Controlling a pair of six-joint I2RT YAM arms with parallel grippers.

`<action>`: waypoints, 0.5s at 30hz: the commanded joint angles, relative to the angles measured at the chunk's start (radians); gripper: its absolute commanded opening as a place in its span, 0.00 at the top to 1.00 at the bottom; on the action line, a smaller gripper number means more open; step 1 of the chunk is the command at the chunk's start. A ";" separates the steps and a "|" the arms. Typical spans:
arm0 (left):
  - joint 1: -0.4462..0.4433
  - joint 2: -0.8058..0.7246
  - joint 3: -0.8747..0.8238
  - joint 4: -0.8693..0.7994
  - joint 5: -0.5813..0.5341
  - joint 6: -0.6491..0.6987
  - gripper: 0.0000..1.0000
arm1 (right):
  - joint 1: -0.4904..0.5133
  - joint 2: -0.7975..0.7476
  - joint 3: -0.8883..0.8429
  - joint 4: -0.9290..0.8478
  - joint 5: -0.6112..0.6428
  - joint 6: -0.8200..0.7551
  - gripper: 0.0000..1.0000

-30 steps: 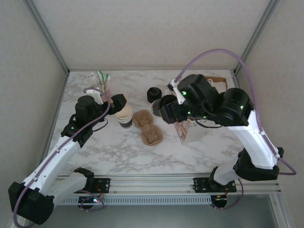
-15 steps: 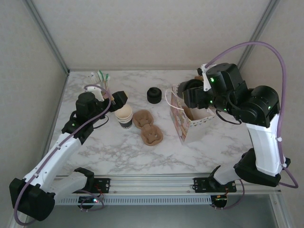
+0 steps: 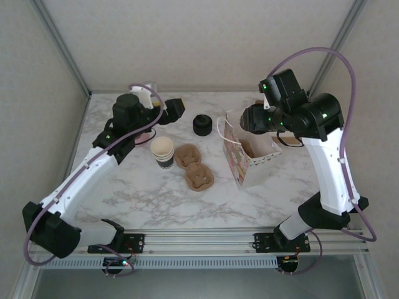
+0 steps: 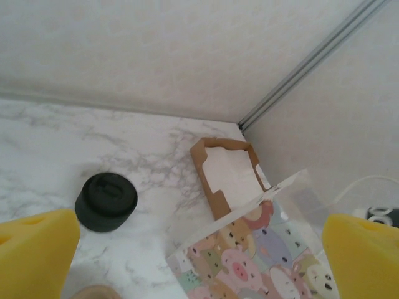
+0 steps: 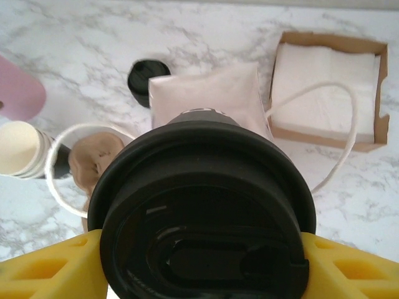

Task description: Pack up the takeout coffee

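Note:
The takeout coffee (image 5: 202, 212) fills the right wrist view from above as a round black lid. My right gripper (image 5: 202, 271) is shut on it, with a yellow pad pressed against each side. In the top view this gripper (image 3: 249, 118) hangs over the open mouth of the cartoon-animal paper bag (image 3: 249, 163); the bag's opening (image 5: 206, 93) lies directly beneath the cup. My left gripper (image 3: 173, 109) is raised near the back of the table, open, with nothing between its yellow pads (image 4: 37, 249).
A stack of lidless cups (image 3: 163, 151) stands left of centre, beside a brown two-cup pulp carrier (image 3: 194, 166). A squat pile of black lids (image 3: 201, 124) sits behind them. A brown box of napkins (image 5: 327, 87) lies behind the bag.
My right gripper carried the coffee rightward over the bag. My left arm swung up and toward the back of the table.

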 commanded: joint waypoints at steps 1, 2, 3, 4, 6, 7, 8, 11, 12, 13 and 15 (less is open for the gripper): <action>-0.023 0.074 0.075 0.007 -0.008 0.051 0.00 | -0.025 0.008 -0.050 -0.192 -0.021 0.001 0.33; -0.032 0.099 0.099 0.002 -0.014 0.060 0.00 | -0.029 0.012 -0.064 -0.192 -0.025 0.000 0.33; -0.040 0.122 0.122 0.000 -0.015 0.069 0.00 | -0.031 0.015 -0.075 -0.191 -0.030 -0.003 0.33; -0.048 0.141 0.138 0.000 -0.017 0.076 0.00 | -0.035 0.019 -0.084 -0.193 -0.033 -0.004 0.33; -0.060 0.186 0.180 -0.010 -0.029 0.093 0.00 | -0.042 0.026 -0.098 -0.192 -0.045 -0.010 0.33; -0.065 0.204 0.193 -0.012 -0.029 0.099 0.00 | -0.045 0.029 -0.107 -0.192 -0.050 -0.014 0.33; -0.067 0.222 0.209 -0.010 -0.028 0.105 0.00 | -0.050 0.033 -0.118 -0.193 -0.056 -0.016 0.33; -0.078 0.272 0.249 -0.014 -0.021 0.123 0.00 | -0.065 0.045 -0.155 -0.192 -0.061 -0.021 0.33; -0.080 0.288 0.262 -0.016 -0.016 0.127 0.00 | -0.070 0.050 -0.172 -0.193 -0.063 -0.024 0.33; -0.081 0.299 0.272 -0.018 -0.011 0.132 0.00 | -0.073 0.055 -0.182 -0.193 -0.065 -0.026 0.33; -0.084 0.322 0.289 -0.018 0.001 0.141 0.00 | -0.081 0.066 -0.200 -0.193 -0.065 -0.028 0.33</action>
